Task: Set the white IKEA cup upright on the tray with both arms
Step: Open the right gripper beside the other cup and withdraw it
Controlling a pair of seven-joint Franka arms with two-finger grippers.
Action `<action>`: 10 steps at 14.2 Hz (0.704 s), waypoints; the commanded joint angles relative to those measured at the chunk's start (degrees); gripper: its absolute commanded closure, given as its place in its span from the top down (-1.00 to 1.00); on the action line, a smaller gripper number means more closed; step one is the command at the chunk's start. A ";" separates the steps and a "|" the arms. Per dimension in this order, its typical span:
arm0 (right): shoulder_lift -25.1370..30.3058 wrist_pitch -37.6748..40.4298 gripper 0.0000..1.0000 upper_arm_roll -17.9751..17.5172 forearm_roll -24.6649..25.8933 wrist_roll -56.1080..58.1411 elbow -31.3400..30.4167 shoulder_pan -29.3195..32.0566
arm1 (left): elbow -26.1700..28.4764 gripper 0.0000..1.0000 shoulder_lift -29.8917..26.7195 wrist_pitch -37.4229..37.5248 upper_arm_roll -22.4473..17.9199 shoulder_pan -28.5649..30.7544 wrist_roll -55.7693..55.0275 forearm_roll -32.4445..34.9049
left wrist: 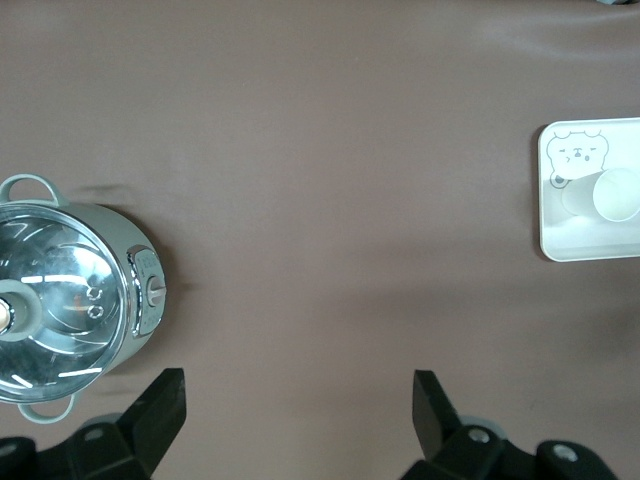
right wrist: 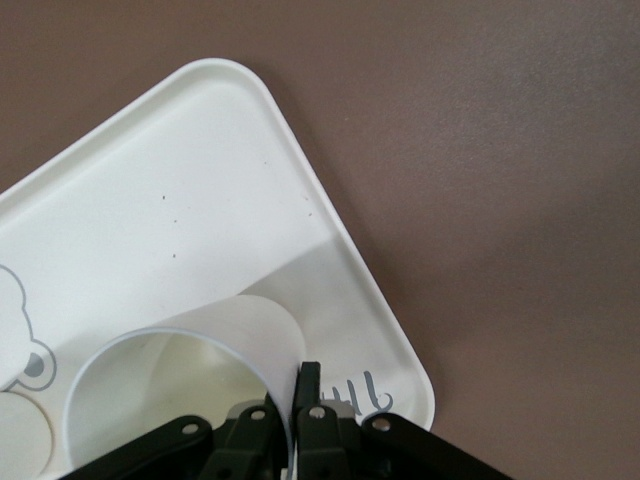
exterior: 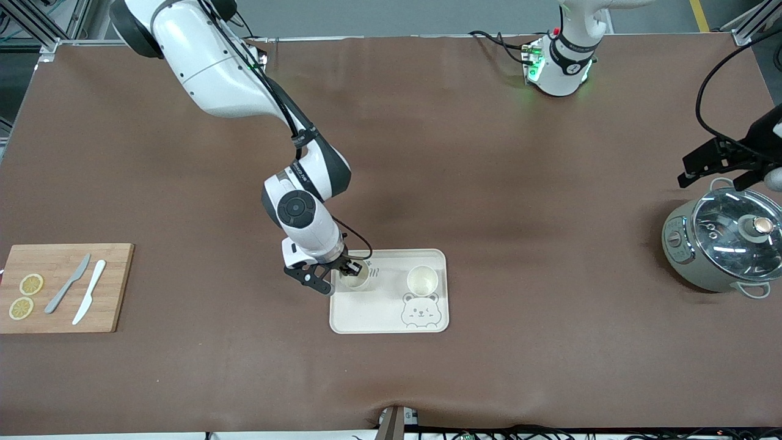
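Note:
The cream tray [exterior: 391, 321] with a grey bear drawing lies in the middle of the table. Two white cups stand upright on it. My right gripper [exterior: 353, 269] is shut on the rim of the white cup [exterior: 355, 282] at the tray's corner toward the right arm's end. In the right wrist view the right gripper [right wrist: 298, 385] has one finger inside that cup [right wrist: 265, 335] and one finger [right wrist: 309, 375] outside, pinching its wall over the tray [right wrist: 150, 200]. The second cup [exterior: 422, 280] stands free beside it. My left gripper [exterior: 685, 172] waits open near the pot, with nothing between its fingers [left wrist: 298, 395].
A grey pot with a glass lid [exterior: 724, 241] stands at the left arm's end of the table, also seen in the left wrist view [left wrist: 60, 300]. A wooden cutting board [exterior: 116, 287] with two knives and two lemon slices lies at the right arm's end.

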State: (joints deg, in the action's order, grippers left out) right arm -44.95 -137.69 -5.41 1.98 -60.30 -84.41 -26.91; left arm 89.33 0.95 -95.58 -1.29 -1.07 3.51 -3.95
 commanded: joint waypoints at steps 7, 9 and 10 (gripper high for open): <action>5.72 9.43 1.00 0.49 -0.31 1.32 3.02 0.11 | 0.24 1.00 -1.23 3.91 0.58 0.10 2.31 5.18; 11.95 17.85 1.00 0.49 -0.66 5.61 2.93 0.37 | -6.59 1.00 3.33 4.60 0.32 -0.60 1.68 5.18; 15.21 22.68 1.00 0.49 -0.92 9.63 2.93 1.68 | -6.63 1.00 3.35 5.31 0.58 -0.77 1.68 5.27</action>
State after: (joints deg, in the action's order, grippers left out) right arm -37.75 -122.62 -4.95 1.97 -56.18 -79.16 -26.75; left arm 87.55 1.29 -92.02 -1.17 -1.40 6.30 -0.03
